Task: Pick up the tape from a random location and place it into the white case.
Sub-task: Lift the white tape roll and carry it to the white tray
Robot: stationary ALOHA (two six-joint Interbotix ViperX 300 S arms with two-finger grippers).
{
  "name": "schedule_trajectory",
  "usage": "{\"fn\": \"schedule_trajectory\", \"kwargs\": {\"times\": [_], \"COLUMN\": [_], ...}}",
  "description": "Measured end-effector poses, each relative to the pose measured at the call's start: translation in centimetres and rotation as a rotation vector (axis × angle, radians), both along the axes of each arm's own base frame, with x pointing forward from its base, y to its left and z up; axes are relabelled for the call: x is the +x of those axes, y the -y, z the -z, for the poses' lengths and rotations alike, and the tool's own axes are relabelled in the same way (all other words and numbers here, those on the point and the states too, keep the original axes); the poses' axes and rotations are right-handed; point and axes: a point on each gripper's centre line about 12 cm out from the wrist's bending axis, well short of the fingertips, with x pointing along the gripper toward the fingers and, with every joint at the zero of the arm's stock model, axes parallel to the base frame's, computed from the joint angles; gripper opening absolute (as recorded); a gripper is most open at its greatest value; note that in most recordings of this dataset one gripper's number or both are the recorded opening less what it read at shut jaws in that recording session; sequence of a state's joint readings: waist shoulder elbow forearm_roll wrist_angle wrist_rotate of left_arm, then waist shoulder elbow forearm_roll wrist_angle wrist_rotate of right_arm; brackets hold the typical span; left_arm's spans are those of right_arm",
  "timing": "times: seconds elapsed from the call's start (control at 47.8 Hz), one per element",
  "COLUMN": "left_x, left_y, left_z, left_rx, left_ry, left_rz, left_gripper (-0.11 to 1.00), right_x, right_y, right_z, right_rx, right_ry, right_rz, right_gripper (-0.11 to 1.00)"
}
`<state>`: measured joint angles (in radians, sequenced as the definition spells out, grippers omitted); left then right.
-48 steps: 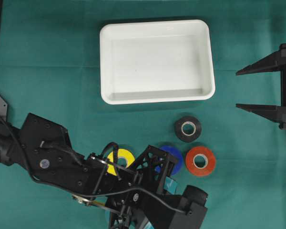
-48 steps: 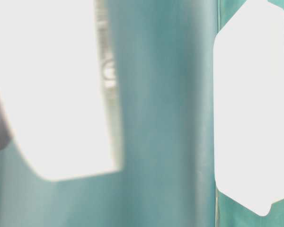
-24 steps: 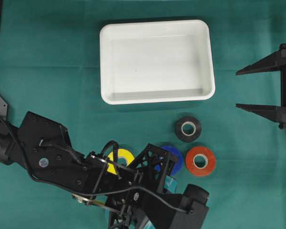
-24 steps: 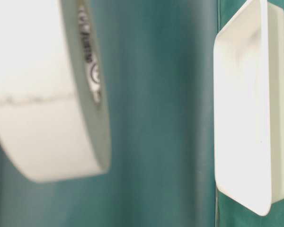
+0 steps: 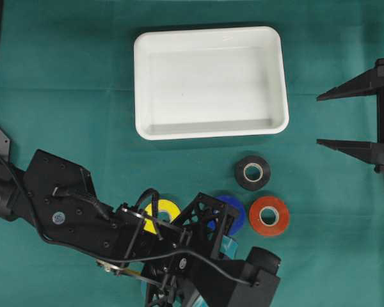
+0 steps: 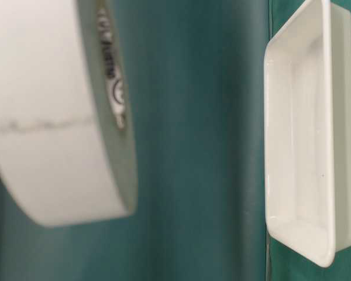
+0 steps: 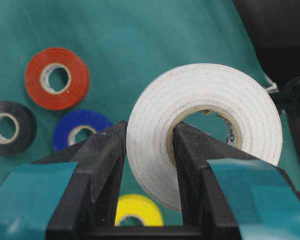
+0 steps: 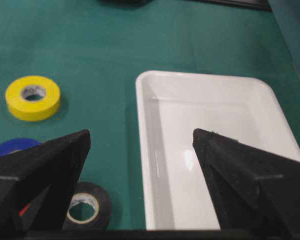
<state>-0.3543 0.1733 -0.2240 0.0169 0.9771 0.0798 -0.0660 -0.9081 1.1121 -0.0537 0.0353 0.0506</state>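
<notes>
- We hold the white roll of tape (image 7: 205, 132) in the left gripper (image 7: 149, 170): one jaw is outside the rim and one inside the core, closed on the roll's wall.
- We judge the step in hand to be carrying the roll to the shallow white rectangular plastic case (image 5: 210, 82), which lies empty, far from the roll.
- Lift clear of the yellow tape roll (image 7: 138, 210) and blue tape roll (image 7: 80, 132) below.
- Release only above the case floor, inside the rim.
- The right gripper (image 8: 140, 145) stands wide open, holding nothing.
- The roll is matte white with a brown card core.
</notes>
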Motion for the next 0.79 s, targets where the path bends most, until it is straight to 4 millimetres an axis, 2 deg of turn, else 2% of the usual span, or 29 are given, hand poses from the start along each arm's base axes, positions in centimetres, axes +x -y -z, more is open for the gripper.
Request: {"fn": "schedule_trajectory", "kwargs": {"times": [0.167,0.314,0.418,0.795], "left_x": [0.0,0.4,0.6,0.7], "left_y": [-0.1,-1.4,-3.4,-12.6], "left_z": [0.0,0.0,0.0,-0.1], "left_rx": [0.001,0.002,0.001,0.003], "left_ry": [-0.001,-0.001,-0.004,-0.014], "left_rz": [-0.003,-0.029,-0.071,-0.265], "left_gripper": [0.24,0.24,0.24,0.24], "right_x": [0.0,0.0,0.0,0.0], "right_y": [0.0,0.0,0.0,0.0], "right_z": [0.0,0.0,0.0,0.0], "right_rx": [-0.001,-0.003,-0.007,-0.015], "right_ry": [0.000,-0.002,-0.001,-0.003], "right_rz": [0.001,0.001,0.000,-0.003], "right_gripper": [0.91,0.91,0.91,0.91]}}
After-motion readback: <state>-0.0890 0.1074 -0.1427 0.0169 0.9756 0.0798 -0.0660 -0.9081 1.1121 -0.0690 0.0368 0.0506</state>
